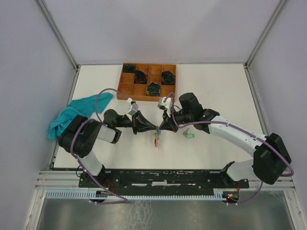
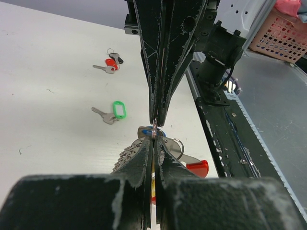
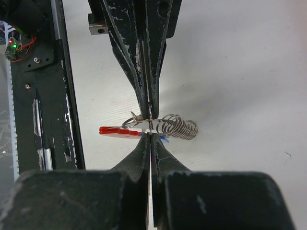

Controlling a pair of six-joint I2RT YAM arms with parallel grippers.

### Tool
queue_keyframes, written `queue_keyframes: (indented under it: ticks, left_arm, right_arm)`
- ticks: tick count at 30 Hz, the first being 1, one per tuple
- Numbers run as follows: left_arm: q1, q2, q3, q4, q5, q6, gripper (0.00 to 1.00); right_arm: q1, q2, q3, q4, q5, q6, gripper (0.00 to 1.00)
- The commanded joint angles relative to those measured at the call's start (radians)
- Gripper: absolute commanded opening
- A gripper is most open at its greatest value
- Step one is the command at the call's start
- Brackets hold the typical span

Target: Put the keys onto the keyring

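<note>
Over the white surface (image 1: 216,86), the keyring (image 1: 156,139) is clamped by the left end effector (image 1: 154,128) and right end effector (image 1: 160,128) — tip to tip; the green-tagged key (image 1: 190,136) is found at three o'clock, nearer the right arm.

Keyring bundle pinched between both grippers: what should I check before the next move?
1. Left gripper shut on the keyring bundle: ok.
2. Right gripper shut on the same bundle: ok.
3. Key fully threaded onto the ring: cannot tell, the fingertips hide the joint.
4. Green-tagged key on the ring: not ok, it lies loose on the table.
5. Red- and black-tagged keys on the ring: not ok, loose farther off.
</note>
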Motion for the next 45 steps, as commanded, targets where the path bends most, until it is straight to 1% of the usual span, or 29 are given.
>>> queue_keyframes:
  ticks: [1, 25, 29, 35, 39, 40, 43, 44, 45]
  left_arm:
    - [-0.010, -0.017, 0.011, 0.205, 0.035, -0.028, 0.03]
    - [-0.018, 0.000, 0.027, 0.205, 0.050, -0.043, 0.03]
    - [-0.017, 0.005, 0.030, 0.204, 0.050, -0.048, 0.03]
    - [-0.019, 0.009, 0.034, 0.185, 0.051, -0.042, 0.03]
    - [-0.021, -0.010, 0.039, 0.083, 0.042, 0.028, 0.03]
    - [-0.023, -0.022, 0.039, 0.043, 0.035, 0.057, 0.03]
    - [-0.032, -0.068, 0.043, -0.154, 0.014, 0.202, 0.03]
    - [-0.034, -0.080, 0.044, -0.192, 0.012, 0.231, 0.03]
    - [-0.034, -0.083, 0.044, -0.193, 0.011, 0.234, 0.03]
  right_arm:
    - [0.000, -0.004, 0.064, 0.033, -0.035, 0.006, 0.01]
    - [-0.001, 0.028, 0.147, -0.058, -0.025, -0.043, 0.01]
    - [0.001, 0.041, 0.177, -0.094, -0.030, -0.063, 0.01]
    - [0.005, 0.079, 0.242, -0.202, -0.035, -0.121, 0.01]
    - [0.015, 0.111, 0.287, -0.290, -0.015, -0.175, 0.01]
    - [0.021, 0.120, 0.297, -0.307, -0.006, -0.187, 0.01]
    - [0.040, 0.131, 0.304, -0.327, 0.021, -0.210, 0.01]
    - [0.046, 0.132, 0.302, -0.329, 0.028, -0.218, 0.01]
    - [0.053, 0.131, 0.299, -0.329, 0.035, -0.223, 0.01]
